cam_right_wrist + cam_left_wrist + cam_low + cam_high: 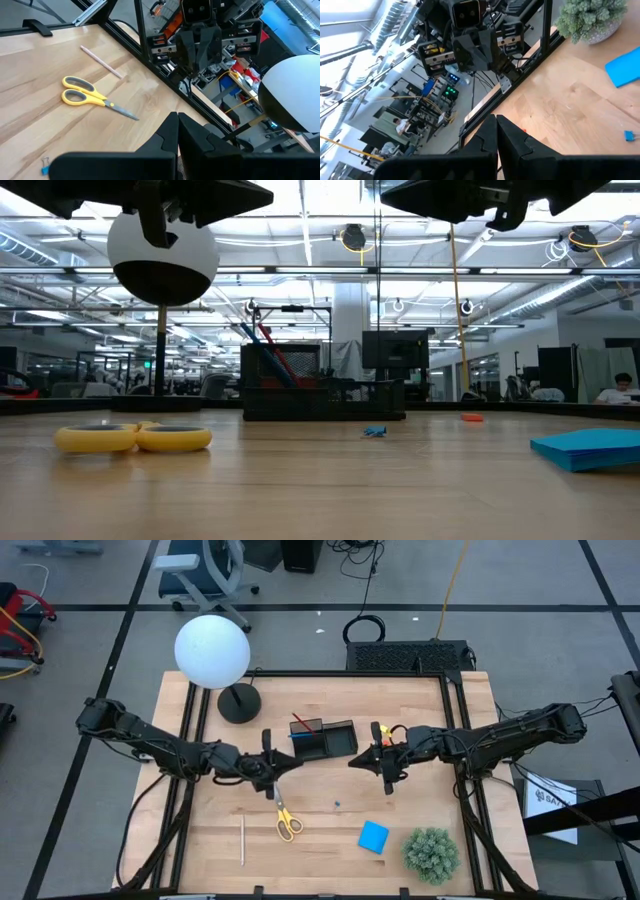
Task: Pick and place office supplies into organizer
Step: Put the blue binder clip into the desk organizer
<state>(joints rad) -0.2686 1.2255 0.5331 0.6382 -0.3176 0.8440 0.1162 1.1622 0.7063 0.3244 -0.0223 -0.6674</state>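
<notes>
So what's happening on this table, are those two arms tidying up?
Two robot arms hang over a wooden table, sorting office supplies into a small black organizer. Right now neither holds anything: the left gripper and right gripper are both shut and empty, either side of the organizer, which already has a couple of pens in it. Yellow scissors, a pencil, a blue notepad and a tiny blue clip lie loose on the table.
</notes>
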